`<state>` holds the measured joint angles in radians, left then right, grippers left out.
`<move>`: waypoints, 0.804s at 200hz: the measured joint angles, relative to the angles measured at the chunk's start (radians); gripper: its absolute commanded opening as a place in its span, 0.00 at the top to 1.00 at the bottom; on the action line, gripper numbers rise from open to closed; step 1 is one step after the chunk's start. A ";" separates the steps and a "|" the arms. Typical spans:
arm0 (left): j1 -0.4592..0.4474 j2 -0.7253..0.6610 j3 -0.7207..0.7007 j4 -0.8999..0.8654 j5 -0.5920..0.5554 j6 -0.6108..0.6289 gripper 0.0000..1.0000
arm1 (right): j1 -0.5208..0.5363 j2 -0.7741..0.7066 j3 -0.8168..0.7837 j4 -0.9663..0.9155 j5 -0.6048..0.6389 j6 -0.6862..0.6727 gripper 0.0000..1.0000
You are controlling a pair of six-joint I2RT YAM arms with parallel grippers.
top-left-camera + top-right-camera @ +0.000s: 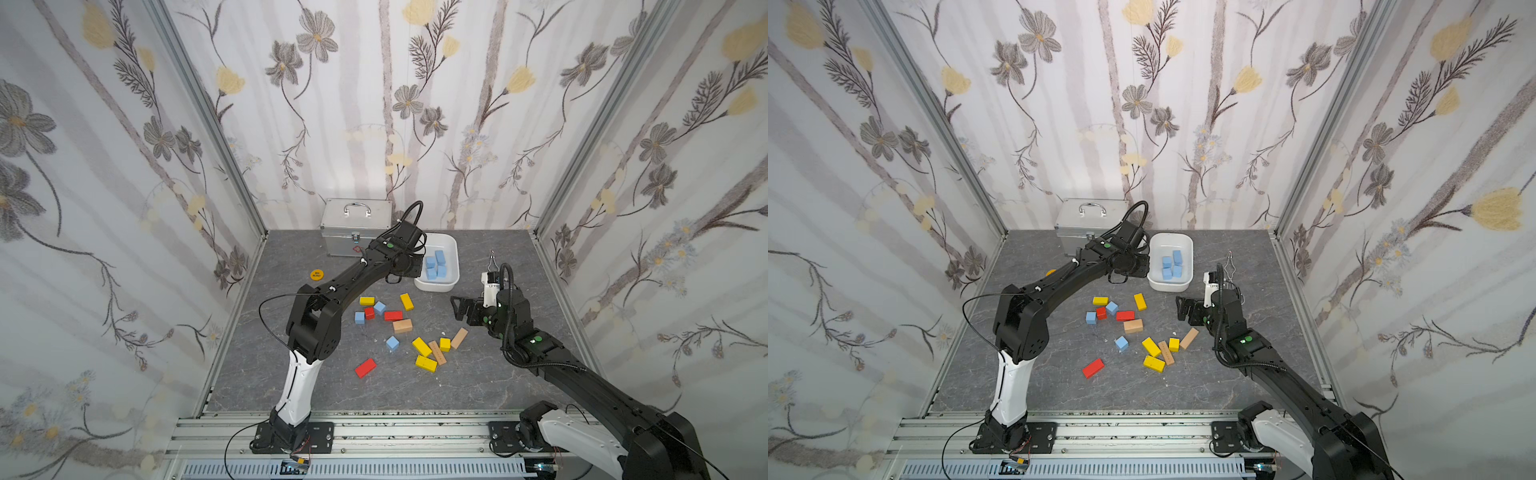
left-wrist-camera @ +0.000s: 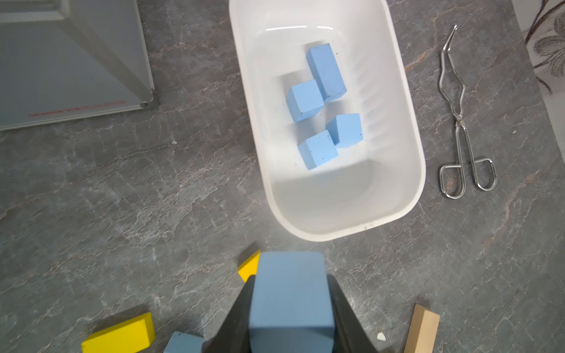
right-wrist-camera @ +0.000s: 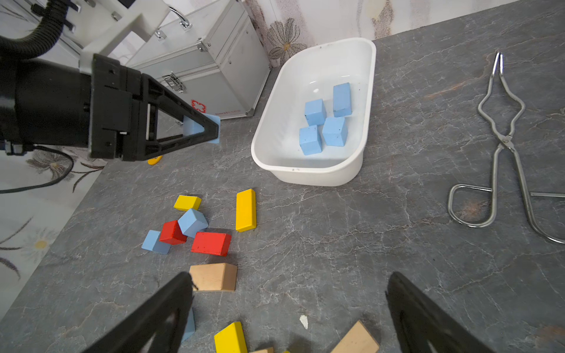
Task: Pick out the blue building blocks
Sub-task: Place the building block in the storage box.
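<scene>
Left wrist view: left gripper (image 2: 290,276) clenched on a held blue block (image 2: 290,308), one black finger pressed to each side of it
White tub (image 2: 409,137): just ahead of the left gripper's tips, its near rim apart from the held blue block
Blue blocks in the tub: four in a loose cluster, with a longer brick (image 2: 325,71) farthest from the left gripper and three cubes (image 2: 318,149) nearer to it
Metal tongs (image 2: 458,122): flat on the grey table (image 2: 122,198), beyond the tub's far side from the left gripper
Right wrist view: right gripper (image 3: 290,275) released, jaws spread wide with nothing between them, hovering over the table
Loose blue cubes: one (image 3: 192,221) ahead of the right gripper and leaning on a red cube (image 3: 172,232), one (image 3: 154,241) touching that red cube's other side, a third (image 3: 189,325) partly hidden behind the right gripper's left finger (image 3: 165,311)
Metal case (image 3: 214,61): behind the left gripper, against the wall
Other blocks: red, yellow and tan pieces scattered on the table between the two grippers, a tan wedge (image 3: 214,276) just beside the right gripper's finger
</scene>
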<state>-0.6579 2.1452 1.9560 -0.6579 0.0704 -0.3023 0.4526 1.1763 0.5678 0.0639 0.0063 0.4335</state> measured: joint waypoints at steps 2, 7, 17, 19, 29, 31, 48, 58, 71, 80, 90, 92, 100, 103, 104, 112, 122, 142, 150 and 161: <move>-0.002 0.005 0.006 0.001 0.003 0.002 1.00 | -0.001 0.000 -0.002 0.000 0.000 0.000 0.00; -0.004 0.016 0.016 0.006 0.006 0.006 1.00 | -0.003 -0.001 -0.005 0.000 0.000 0.000 0.00; -0.009 0.036 0.035 0.012 0.010 0.011 1.00 | -0.008 -0.002 -0.010 0.000 0.000 0.000 0.00; -0.010 0.041 0.039 0.013 0.010 0.012 1.00 | -0.010 -0.003 -0.010 0.000 0.000 0.000 0.00; -0.013 0.061 0.057 0.014 0.013 0.015 1.00 | -0.015 -0.004 -0.013 0.000 0.001 0.000 0.00; -0.015 0.066 0.061 0.015 0.013 0.016 1.00 | -0.016 -0.005 -0.014 0.000 0.002 0.000 0.00; -0.020 0.100 0.092 0.019 0.017 0.019 1.00 | -0.023 -0.008 -0.019 0.001 0.003 0.000 0.00; -0.022 0.119 0.111 0.019 0.022 0.019 1.00 | -0.028 -0.010 -0.023 0.001 0.003 0.000 0.00; -0.023 0.146 0.137 0.021 0.023 0.019 1.00 | -0.034 -0.011 -0.027 0.002 0.003 0.000 0.00; -0.024 0.163 0.156 0.023 0.023 0.019 1.00 | -0.037 -0.011 -0.029 0.003 0.003 0.000 0.00; -0.026 0.185 0.179 0.022 0.023 0.019 1.00 | -0.041 -0.011 -0.032 0.006 0.003 0.000 0.00; -0.026 0.190 0.183 0.023 0.023 0.019 1.00 | -0.042 -0.011 -0.034 0.007 0.003 0.000 0.00; -0.026 0.209 0.204 0.022 0.023 0.019 1.00 | -0.048 -0.012 -0.037 0.009 0.003 0.000 0.00; -0.026 0.216 0.212 0.021 0.023 0.019 1.00 | -0.049 -0.012 -0.039 0.010 0.003 0.000 0.00; -0.026 0.219 0.216 0.021 0.022 0.019 1.00 | -0.050 -0.012 -0.039 0.010 0.003 0.000 0.00; -0.026 0.237 0.236 0.021 0.021 0.019 1.00 | -0.055 -0.012 -0.042 0.013 0.003 0.000 0.00; -0.027 0.256 0.259 0.018 0.019 0.018 1.00 | -0.060 -0.014 -0.046 0.016 0.003 0.000 0.00; -0.027 0.293 0.302 0.014 0.016 0.018 1.00 | -0.067 -0.018 -0.052 0.024 0.002 0.000 0.00; -0.027 0.304 0.315 0.013 0.011 0.018 1.00 | -0.069 -0.019 -0.054 0.028 0.002 0.000 0.00; -0.027 0.319 0.328 0.011 0.006 0.018 1.00 | -0.073 -0.019 -0.056 0.030 0.002 0.000 0.00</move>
<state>-0.6846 2.4641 2.2841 -0.6472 0.0761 -0.2848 0.3794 1.1576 0.5114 0.0937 0.0086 0.4335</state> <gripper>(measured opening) 0.323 0.996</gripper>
